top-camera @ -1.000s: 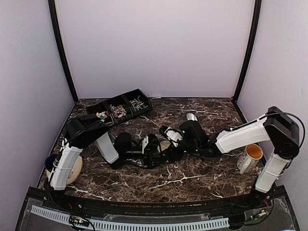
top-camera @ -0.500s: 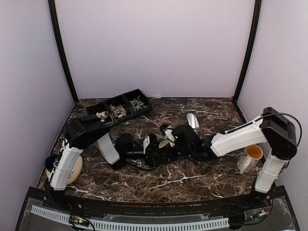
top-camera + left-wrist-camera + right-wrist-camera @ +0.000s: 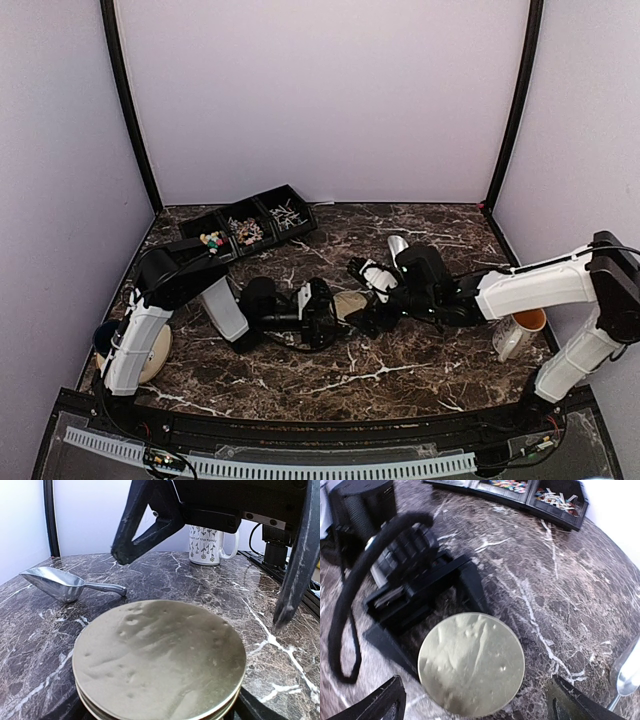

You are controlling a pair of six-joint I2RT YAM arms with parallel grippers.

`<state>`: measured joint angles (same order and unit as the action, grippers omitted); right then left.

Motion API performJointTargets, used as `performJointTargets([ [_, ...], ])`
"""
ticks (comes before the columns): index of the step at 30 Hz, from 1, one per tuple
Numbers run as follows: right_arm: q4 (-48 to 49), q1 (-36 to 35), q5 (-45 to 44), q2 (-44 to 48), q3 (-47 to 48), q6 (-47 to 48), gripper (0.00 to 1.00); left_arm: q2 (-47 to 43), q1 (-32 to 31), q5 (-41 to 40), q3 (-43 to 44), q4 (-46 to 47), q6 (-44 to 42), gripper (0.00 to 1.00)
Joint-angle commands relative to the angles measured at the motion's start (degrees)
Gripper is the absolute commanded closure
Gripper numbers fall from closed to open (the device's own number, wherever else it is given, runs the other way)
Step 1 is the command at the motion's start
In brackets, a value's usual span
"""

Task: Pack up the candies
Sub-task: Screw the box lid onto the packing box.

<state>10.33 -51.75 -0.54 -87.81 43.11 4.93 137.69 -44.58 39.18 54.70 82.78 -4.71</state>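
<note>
Two hands meet at the middle of the top view. The left hand (image 3: 338,306) is clamped on a flat round gold tin (image 3: 160,655). In the right wrist view its black fingers (image 3: 470,587) press against the tin's upper and lower-left edges. The right hand (image 3: 362,298) is released. Its fingers (image 3: 135,535) stand wide apart across the top of the left wrist view, over the tin and off it, with nothing between them.

One tin is all there is, and it sits on the dark marbled desk (image 3: 400,375). Its dimpled top is closed, so what it holds cannot be told.

One metal scoop (image 3: 65,582) lies on the desk left of the tin in the left wrist view, handle pointing right. One white mug (image 3: 210,545) with a dark pattern stands upright behind it. In the top view it is at the far right, and its contents cannot be made out.

One black tray (image 3: 300,205) lies at the upper left of the top view, well apart from both hands. The candies (image 3: 247,230) are in it, in three compartments I can count. Coloured pieces fill the left one, pinkish-white ones the middle and thin whitish wrapped ones the right.
</note>
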Motion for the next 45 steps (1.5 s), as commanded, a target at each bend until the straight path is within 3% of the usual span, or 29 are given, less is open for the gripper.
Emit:
performJointTargets([
  [1,-1.06,2.19,12.01,3.20,-3.43,13.24,0.03,4.10,-0.42,-0.53,-1.55,-9.61,-0.81,0.16],
  [5,-1.16,3.95,18.85,5.40,-6.23,23.57,0.03,4.09,-0.42,1.21,-1.71,-9.30,-1.17,0.16],
  [10,-2.27,7.70,24.90,3.68,-4.83,28.71,0.03,4.14,-0.42,1.74,-1.79,-9.13,-1.35,0.16],
  [19,-7.49,12.46,33.61,-4.90,5.61,35.66,0.03,4.14,-0.42,2.02,-1.62,-9.42,-1.53,0.16],
  [30,-25.50,15.60,43.00,-14.81,20.20,46.36,0.03,4.31,-0.43,2.38,-1.46,-9.61,-1.70,0.16],
  [45,-28.33,15.62,45.02,-19.35,24.67,47.04,0.02,4.41,-0.42,2.31,-1.29,-9.75,-1.71,0.16],
])
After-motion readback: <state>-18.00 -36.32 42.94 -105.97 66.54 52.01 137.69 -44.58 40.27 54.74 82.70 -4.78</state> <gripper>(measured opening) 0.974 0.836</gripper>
